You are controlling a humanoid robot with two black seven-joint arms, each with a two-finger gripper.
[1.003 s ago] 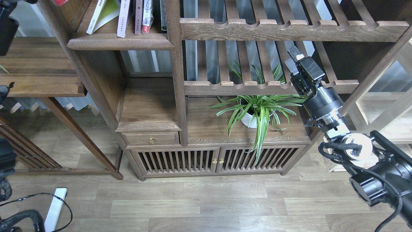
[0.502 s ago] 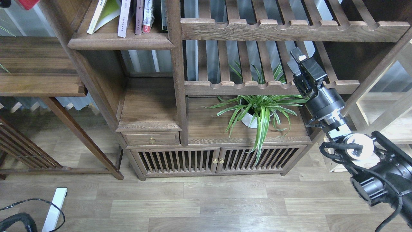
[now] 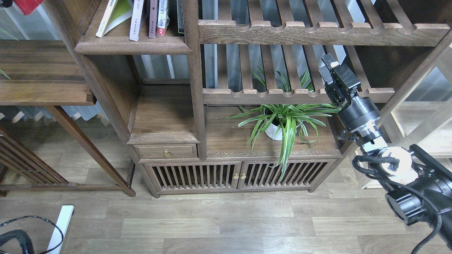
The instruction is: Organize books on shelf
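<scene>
The shelf [image 3: 132, 46], a dark-brown plank with a rounded front edge, is at the top left. Several books stand on it. A white and yellow-green book [image 3: 112, 16] leans to the right. Beside it stand a pale lavender-white book [image 3: 136, 19], a thin dark book [image 3: 152, 17] and a red-and-white one [image 3: 162, 17]. A dark-red thing [image 3: 27, 5] shows at the top-left corner, cut off by the frame edge, with a black sliver beside it. My right gripper [image 3: 330, 65] is raised before the slatted rack at right, holding nothing; its fingers cannot be told apart.
A potted spider plant [image 3: 282, 121] sits on the cabinet top below the scalloped slatted racks [image 3: 317, 33]. A small drawer [image 3: 166, 152] and slatted doors [image 3: 240, 175] lie beneath. A side table [image 3: 42, 91] stands at left. A pale wooden rack [image 3: 423, 141] is behind my right arm.
The black left arm parts along the left edge have mostly left the view. The red thing in the top-left corner shifted left. My right gripper drifted slightly right and down.
</scene>
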